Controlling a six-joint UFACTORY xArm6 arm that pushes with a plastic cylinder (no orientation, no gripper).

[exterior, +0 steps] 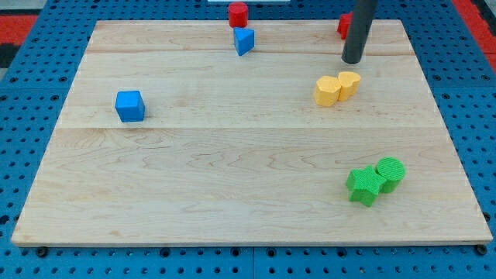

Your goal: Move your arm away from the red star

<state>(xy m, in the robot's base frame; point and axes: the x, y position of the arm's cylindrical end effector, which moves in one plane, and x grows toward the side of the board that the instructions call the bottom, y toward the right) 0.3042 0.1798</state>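
One red block (342,25), shape unclear, sits partly hidden behind my rod, touching it in the view. My tip (353,60) rests just below that block, holding nothing, above the two yellow blocks (336,87).

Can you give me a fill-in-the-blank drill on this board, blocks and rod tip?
1. My tip stands just above the two ____ blocks in the view.
2. The blue cube lies alone on the view's ____ side of the wooden board.
3. The green star-shaped block touches a green ____.
4. A red block, partly hidden behind the rod, sits at the view's ____ edge.

Missing words: yellow; left; cylinder; top
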